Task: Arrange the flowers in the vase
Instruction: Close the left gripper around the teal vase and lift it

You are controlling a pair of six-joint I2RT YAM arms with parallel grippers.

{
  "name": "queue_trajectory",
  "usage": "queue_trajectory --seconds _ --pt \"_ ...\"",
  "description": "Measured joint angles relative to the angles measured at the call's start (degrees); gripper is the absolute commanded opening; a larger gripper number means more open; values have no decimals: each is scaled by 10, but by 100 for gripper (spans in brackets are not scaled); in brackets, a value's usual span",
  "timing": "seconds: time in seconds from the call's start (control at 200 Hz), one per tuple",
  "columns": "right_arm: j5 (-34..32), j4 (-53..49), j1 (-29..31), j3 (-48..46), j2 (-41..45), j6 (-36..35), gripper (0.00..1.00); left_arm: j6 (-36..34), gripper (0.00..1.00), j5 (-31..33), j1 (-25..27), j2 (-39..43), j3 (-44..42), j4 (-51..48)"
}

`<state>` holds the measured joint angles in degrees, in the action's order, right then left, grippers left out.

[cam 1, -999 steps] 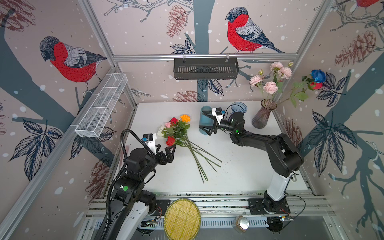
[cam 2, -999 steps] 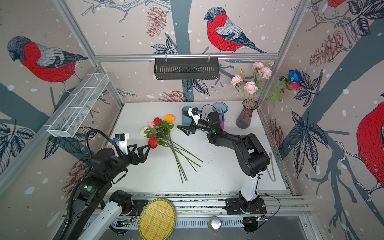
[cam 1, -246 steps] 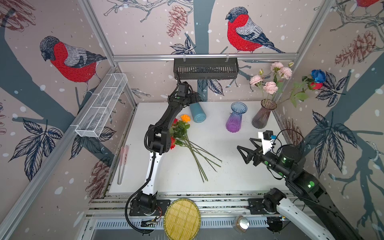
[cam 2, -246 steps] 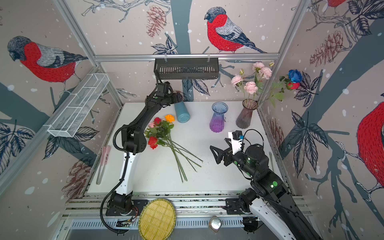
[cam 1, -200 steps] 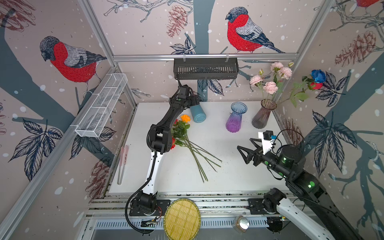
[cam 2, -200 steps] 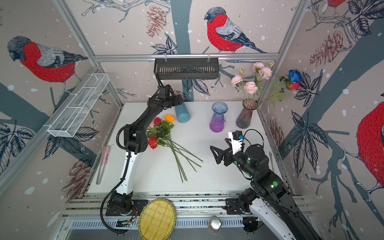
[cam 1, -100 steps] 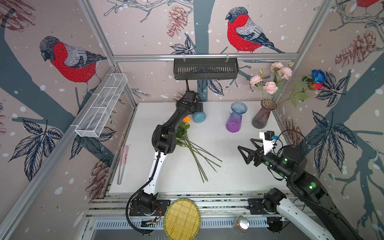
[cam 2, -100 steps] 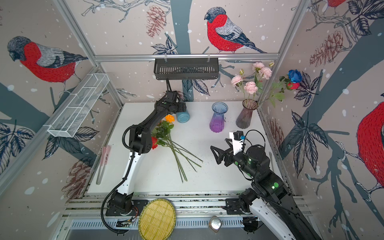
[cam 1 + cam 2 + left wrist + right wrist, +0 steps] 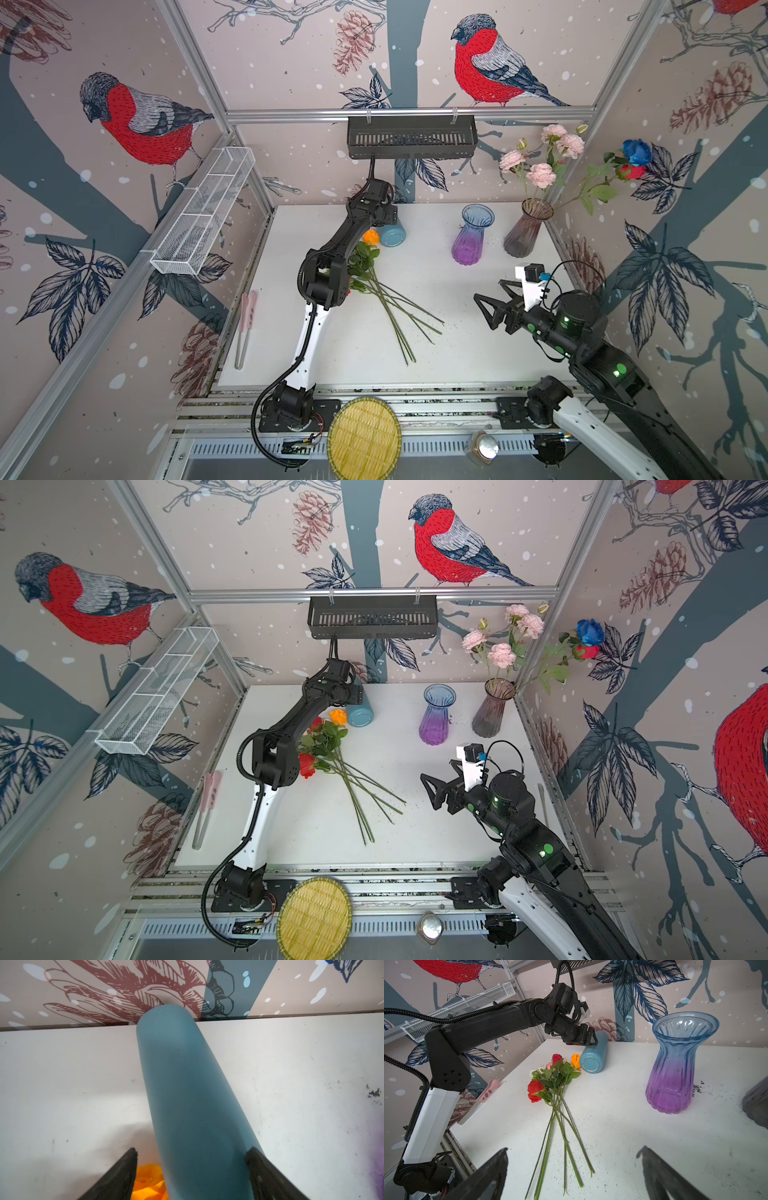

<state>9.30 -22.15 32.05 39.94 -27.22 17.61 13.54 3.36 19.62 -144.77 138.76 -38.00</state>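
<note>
Where the left arm stretches to the back of the table [image 9: 469, 357], left gripper [image 9: 192, 1150]: jaws wide, straddling the teal cylinder [image 9: 592, 1057]. In the left wrist view one finger [image 9: 261, 1167] lies against the cylinder's side, and a gap shows between the other finger and the cylinder, so it is not clamped.
Teal cylinder: lying on its side near the back wall, closed end toward the front.
Orange bloom [image 9: 371, 237]: just beside the cylinder's front end, showing through the gap at the gripper's finger in the left wrist view.
Loose flowers [image 9: 328, 746]: a bunch lying flat on the table, left of centre, heads toward the back. The red bloom [image 9: 306, 765] is nearest the left arm's elbow and the green stems [image 9: 390, 318] fan toward the front. The arm hides part of the bunch in both top views.
Right gripper [image 9: 489, 289]: jaws spread wide, holding nothing, hanging above the right side of the table, pointed toward the stems and well apart from them.
Purple-blue glass vase [image 9: 471, 237]: upright at the back, right of centre, apart from the loose flowers.
Smoky vase [image 9: 527, 228]: upright in the back right corner, near the purple-blue glass vase. It holds pink flowers [image 9: 540, 174], plus a blue rose [image 9: 636, 151] and a red one leaning out to the right.
</note>
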Motion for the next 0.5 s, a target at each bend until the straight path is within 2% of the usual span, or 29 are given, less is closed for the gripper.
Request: queue_trajectory --seconds 0.14,0.38,0.5 --pt "-3 0 0 0 1 0 99 2 93 -9 -10 12 -9 -11" --pt "-3 0 0 2 0 0 99 42 94 -70 -10 -4 22 3" --pt "-3 0 0 2 3 0 99 52 93 -76 -7 -23 30 20"
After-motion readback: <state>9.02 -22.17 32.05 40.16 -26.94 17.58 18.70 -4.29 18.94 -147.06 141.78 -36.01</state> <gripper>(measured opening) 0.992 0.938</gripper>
